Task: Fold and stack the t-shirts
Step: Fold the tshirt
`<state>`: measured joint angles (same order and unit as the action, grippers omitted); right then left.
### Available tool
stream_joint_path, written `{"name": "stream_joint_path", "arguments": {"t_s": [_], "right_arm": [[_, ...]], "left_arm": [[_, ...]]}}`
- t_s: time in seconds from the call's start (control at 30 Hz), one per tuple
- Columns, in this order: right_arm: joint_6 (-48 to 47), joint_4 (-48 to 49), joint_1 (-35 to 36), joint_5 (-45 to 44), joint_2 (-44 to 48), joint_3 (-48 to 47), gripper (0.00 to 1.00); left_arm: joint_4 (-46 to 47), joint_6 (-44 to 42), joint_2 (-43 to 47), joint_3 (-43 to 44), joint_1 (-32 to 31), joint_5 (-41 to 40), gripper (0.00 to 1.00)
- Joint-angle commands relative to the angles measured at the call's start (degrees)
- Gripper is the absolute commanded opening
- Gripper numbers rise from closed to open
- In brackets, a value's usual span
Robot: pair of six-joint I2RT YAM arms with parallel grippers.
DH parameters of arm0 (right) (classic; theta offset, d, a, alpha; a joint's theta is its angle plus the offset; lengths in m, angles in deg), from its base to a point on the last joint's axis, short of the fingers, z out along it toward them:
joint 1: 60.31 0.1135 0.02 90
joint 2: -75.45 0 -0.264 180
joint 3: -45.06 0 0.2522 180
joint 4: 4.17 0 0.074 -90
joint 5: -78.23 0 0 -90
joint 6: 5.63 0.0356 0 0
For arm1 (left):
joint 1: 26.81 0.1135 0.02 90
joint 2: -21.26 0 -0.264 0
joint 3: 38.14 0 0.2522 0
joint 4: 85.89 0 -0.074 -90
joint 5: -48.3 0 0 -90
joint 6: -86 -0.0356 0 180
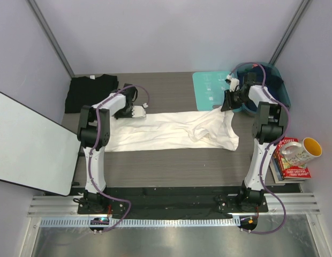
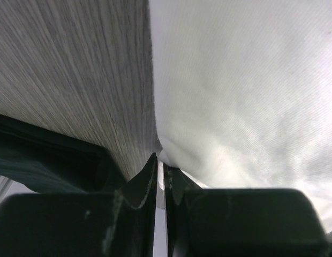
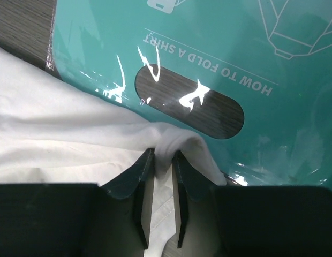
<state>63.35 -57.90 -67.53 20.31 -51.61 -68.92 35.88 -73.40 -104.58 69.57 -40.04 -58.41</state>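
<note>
Both my jaws grip the white t-shirt (image 1: 166,131), pulled long across the middle of the surface (image 1: 171,160).
My left jaws are pressed nearly together on the thin edge at its left end; my right jaws clamp a bunched fold at its right end, over the near edge of the teal board (image 1: 209,88) toward the far right corner; the black t-shirt (image 1: 91,92) lies in the far left corner, apart from the white one.

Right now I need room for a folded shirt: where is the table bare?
Bare: the far strip between the black shirt and the teal board; the near strip between the white shirt and the table edge. Crowded: far right (board, bin); the middle, where left gripper and right gripper pinch the white shirt.
</note>
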Motion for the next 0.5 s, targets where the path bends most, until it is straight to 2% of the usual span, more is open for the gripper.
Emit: {"name": "stream_joint_path", "arguments": {"t_s": [0.0, 0.03, 0.07, 0.13, 0.47], "right_arm": [[-1.3, 0.4, 0.1, -0.5, 0.5, -1.5, 0.18], [-1.5, 0.5, 0.1, -0.5, 0.6, -1.6, 0.14], [-1.7, 0.5, 0.1, -0.8, 0.6, -1.7, 0.05], [-2.1, 0.4, 0.0, -1.0, 0.8, -2.0, 0.01], [-4.1, -0.9, -0.6, -1.4, 3.0, -1.8, 0.01]], "left_arm": [[-1.3, 0.8, -0.3, 1.6, -0.2, 0.8, 0.08], [-1.3, 0.7, -0.4, 1.5, -0.2, 0.7, 0.04], [-1.5, 0.8, -0.5, 1.4, -0.2, 0.5, 0.01], [-1.5, 0.7, -1.1, 1.0, -0.2, 0.2, 0.00], [-1.5, 1.1, -3.3, -2.1, -0.1, -1.6, 0.00]]}}
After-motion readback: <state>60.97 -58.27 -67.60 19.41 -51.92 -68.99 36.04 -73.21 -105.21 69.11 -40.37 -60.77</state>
